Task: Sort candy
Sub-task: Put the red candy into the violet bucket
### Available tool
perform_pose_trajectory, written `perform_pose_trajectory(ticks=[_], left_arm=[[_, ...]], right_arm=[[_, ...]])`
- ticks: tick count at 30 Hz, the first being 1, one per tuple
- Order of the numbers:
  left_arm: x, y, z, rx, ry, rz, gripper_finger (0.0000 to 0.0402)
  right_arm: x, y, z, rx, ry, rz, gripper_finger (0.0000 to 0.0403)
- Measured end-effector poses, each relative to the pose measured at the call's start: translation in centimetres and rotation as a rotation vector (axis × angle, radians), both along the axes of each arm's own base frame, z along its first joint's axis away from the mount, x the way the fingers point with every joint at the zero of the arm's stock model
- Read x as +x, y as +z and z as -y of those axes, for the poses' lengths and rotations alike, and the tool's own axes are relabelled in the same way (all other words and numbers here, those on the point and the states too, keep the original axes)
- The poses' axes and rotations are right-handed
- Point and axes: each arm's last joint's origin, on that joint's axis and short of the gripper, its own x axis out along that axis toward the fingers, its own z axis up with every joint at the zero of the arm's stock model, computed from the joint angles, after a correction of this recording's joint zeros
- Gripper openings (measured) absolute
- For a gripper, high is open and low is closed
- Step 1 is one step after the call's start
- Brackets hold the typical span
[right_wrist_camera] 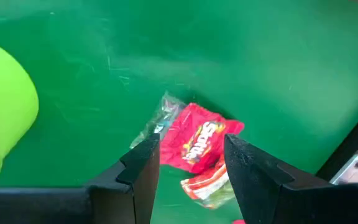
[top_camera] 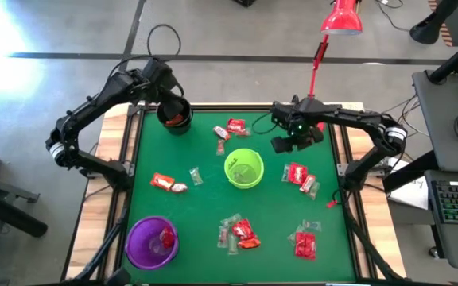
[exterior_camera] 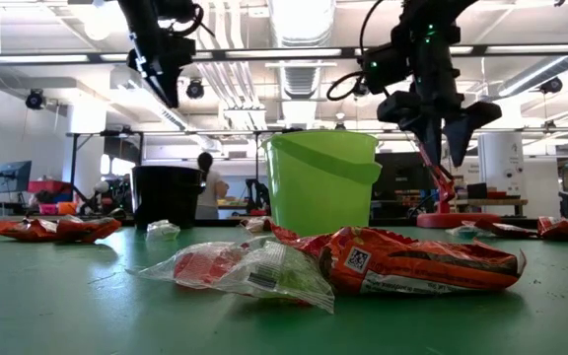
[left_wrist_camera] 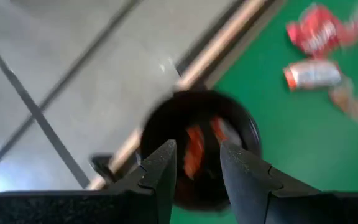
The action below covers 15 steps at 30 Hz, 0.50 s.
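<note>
Small wrapped candy lies in loose groups on the green mat: red packets and clear wrappers [top_camera: 233,127], [top_camera: 165,183], [top_camera: 237,232], [top_camera: 304,240], [top_camera: 300,176]. My left gripper [left_wrist_camera: 196,152] hangs open and empty above the black cup [top_camera: 175,115], which stands at the far left corner with red candy [left_wrist_camera: 194,149] inside. My right gripper [right_wrist_camera: 191,146] is open and empty in the air, over a red packet [right_wrist_camera: 197,142] and a clear wrapper [right_wrist_camera: 160,118] to the right of the green cup [top_camera: 243,168]. In the low view both grippers [exterior_camera: 166,74], [exterior_camera: 442,133] hang well above the table.
A purple cup [top_camera: 151,241] with a red candy in it stands at the near left corner. A red desk lamp [top_camera: 340,20] rises behind the far edge. The wooden table frame [top_camera: 348,159] borders the mat. Bare mat shows between the candy groups.
</note>
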Motion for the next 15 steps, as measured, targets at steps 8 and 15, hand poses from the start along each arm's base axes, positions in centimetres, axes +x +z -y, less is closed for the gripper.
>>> perform_pose_trajectory(ticks=[8,15], left_arm=[[0.7,-2.4,1.6,-0.152,-0.069,-0.025,0.0109],[1.4,-4.9,2.9,-0.219,-0.121,-0.063,0.0109]], right_arm=[[0.9,-0.6,-2.8,-0.084,-0.031,-0.079,0.0169],[0.5,-2.3,-4.1,-0.082,-0.053,-0.139,0.0169]])
